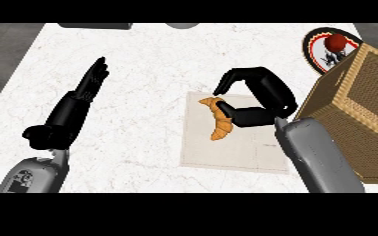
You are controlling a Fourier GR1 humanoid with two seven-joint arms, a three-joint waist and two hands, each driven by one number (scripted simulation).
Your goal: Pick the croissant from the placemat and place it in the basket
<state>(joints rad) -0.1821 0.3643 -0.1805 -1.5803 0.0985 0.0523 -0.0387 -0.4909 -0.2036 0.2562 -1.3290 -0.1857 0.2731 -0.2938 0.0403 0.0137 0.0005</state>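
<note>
Croissant (218, 121) lies lengthwise on the pale placemat (244, 152), towards its left half, one tip pointing up the view and the other down. The right hand (275, 96) arches over it from the right. Its fingers (227, 81) curl down near the upper tip with a gap showing under them, and the thumb lies against or just beside the pastry's right flank. The hand is cupped but not pinched shut, so I judge the grasp to be unfinished.

To do this step well, the fingers should come down on the croissant's left side, opposite the thumb and near its thick middle rather than the thin tip. That way it is squeezed across its width and will not pivot. The hand should close before lifting, and the lift should go straight up so the placemat is not dragged along.

The basket (347, 105) stands just right of the placemat, close behind the right forearm. Its wall looks tall, so the carry will likely need height before it moves sideways.

The left hand (81, 102) rests well apart on the white counter (148, 65), fingers straight.
</note>
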